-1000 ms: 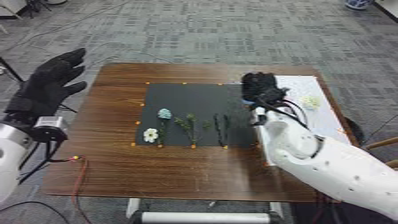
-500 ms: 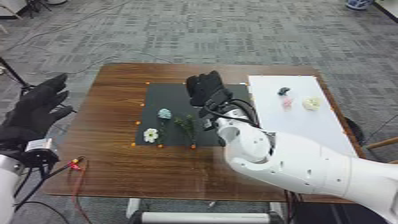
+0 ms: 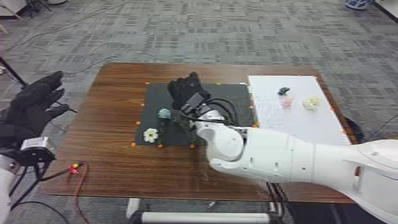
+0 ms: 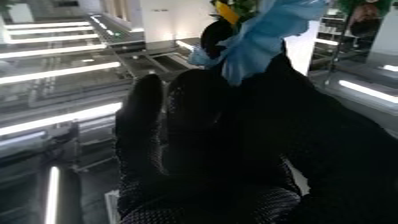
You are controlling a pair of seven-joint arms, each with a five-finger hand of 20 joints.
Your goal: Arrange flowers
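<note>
In the head view my right hand [image 3: 185, 91] is over the black mat [image 3: 160, 94], fingers curled, just beyond the light-blue flower [image 3: 164, 114]. A white flower [image 3: 150, 135] lies nearer on the mat, and my right forearm covers part of the mat. On the white sheet [image 3: 306, 122] are a pink flower [image 3: 287, 102], a pale yellow flower [image 3: 311, 103] and a small dark piece [image 3: 283, 91]. The right wrist view has my right hand [image 4: 200, 130] with a blue, petal-like thing [image 4: 258, 42] at its fingertips; whether they touch is unclear. At the left, my left hand [image 3: 34, 106] stands open.
The brown wooden table [image 3: 120, 170] borders the mat. Orange markers [image 3: 138, 122] line the mat's edge. A red cable [image 3: 80, 185] and black cables run near the table's left front corner.
My right hand has moved leftwards from the white sheet to the black mat, uncovering the pink flower and dark piece. My left hand has shifted slightly left and down.
</note>
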